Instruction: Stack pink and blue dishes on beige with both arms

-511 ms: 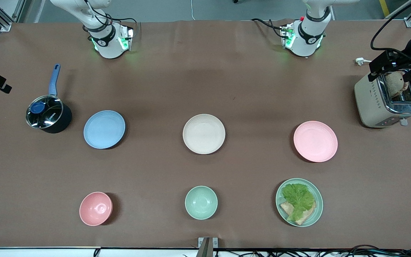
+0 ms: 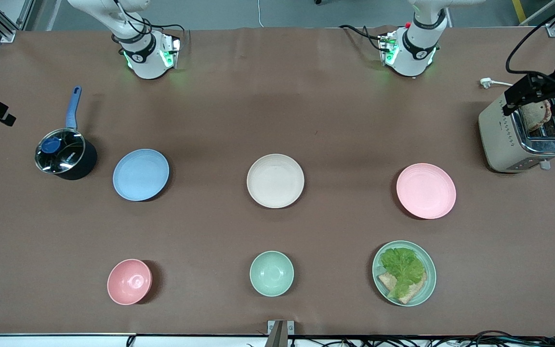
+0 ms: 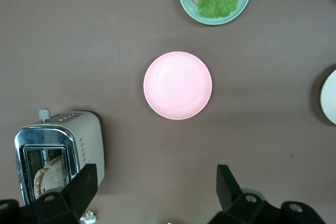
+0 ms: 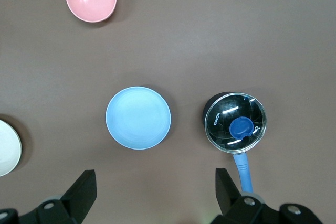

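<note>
The light blue plate (image 2: 140,174) lies flat toward the right arm's end of the table. The pale pink plate (image 2: 426,191) lies toward the left arm's end. The beige plate (image 2: 275,180) sits between them, apart from both. All three are empty. My left gripper (image 3: 156,190) hangs open high over the table between its base and the pink plate (image 3: 177,85), holding nothing. My right gripper (image 4: 156,187) hangs open the same way above the blue plate (image 4: 138,117). Both grippers show in the front view.
A lidded pot (image 2: 64,153) stands beside the blue plate. Nearer the front camera are a pink bowl (image 2: 129,281), a mint bowl (image 2: 271,273) and a mint plate (image 2: 431,270) with lettuce and bread. A toaster (image 2: 504,140) holds bread.
The plates and both arms' bases are unmoved. My left gripper has shifted slightly toward the table's edge.
</note>
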### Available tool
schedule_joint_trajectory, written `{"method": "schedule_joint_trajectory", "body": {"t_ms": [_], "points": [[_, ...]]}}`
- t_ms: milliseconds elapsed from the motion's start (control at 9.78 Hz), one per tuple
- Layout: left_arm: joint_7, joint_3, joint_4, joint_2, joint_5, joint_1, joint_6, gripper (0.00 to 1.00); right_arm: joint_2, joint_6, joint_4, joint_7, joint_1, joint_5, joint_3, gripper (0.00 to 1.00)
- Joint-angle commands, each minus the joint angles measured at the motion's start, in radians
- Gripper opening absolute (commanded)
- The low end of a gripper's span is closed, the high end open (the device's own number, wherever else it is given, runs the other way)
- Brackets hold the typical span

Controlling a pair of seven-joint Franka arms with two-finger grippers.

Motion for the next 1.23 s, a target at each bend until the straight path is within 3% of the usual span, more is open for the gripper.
{"method": "schedule_joint_trajectory", "body": {"t_ms": [0, 205, 307, 614, 818, 1125], "points": [[0.029, 0.000, -0.083, 0.105, -0.046, 0.078, 0.116, 1.00, 0.006, -0.011, 0.009, -0.080, -0.012, -0.007, 0.006, 1.00], [0.167, 0.000, -0.250, 0.148, -0.074, 0.136, 0.376, 1.00, 0.049, -0.003, -0.010, -0.170, -0.009, 0.000, 0.008, 1.00], [0.290, -0.002, -0.283, 0.204, -0.093, 0.183, 0.455, 1.00, 0.078, 0.013, -0.061, -0.171, 0.000, 0.002, 0.009, 1.00], [0.509, -0.002, -0.291, 0.397, -0.276, 0.259, 0.530, 1.00, 0.090, 0.284, -0.355, -0.219, -0.032, 0.045, 0.009, 1.00], [0.610, -0.005, -0.289, 0.509, -0.355, 0.278, 0.624, 1.00, 0.159, 0.503, -0.481, -0.312, -0.048, 0.107, 0.009, 1.00], [0.697, -0.007, -0.282, 0.618, -0.387, 0.279, 0.672, 0.76, 0.301, 0.694, -0.532, -0.507, -0.058, 0.204, 0.009, 1.00]]}}
